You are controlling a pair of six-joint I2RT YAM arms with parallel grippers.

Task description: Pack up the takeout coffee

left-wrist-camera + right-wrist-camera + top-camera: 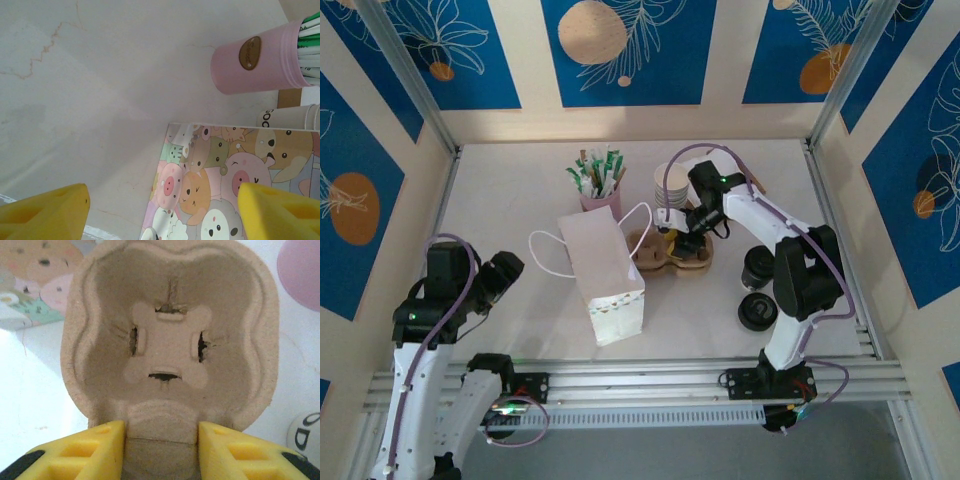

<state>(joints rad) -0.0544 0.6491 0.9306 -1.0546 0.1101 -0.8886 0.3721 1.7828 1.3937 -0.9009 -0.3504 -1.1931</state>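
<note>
Top external view: a pale, faintly veined bench (520, 190) ran from an aluminium rail (650, 380) at the near edge to cream walls set with blue leaf-print panels (630, 50). Nearest, on the left, the left claw (505, 270) hung spread above bare bench, holding nothing. Beyond it, mid-bench, sat the paper bag (600, 265), its handles flopped to either side. On the right, two black-lidded cups (757, 268) stood beside the right arm. Farther back, the right claw (682, 235) hung part open over an edge of the pulp cup carrier (660, 255), which lay just beside the bag. Behind these stood a pink pot (600, 200) of green-and-white sticks and a stack of white paper cups (670, 185). The bag's face carried cartoon pigs and bears. The pot bore a brown oval tag, its writing too small to read. One white cup showed dark letters, only partly visible.
</note>
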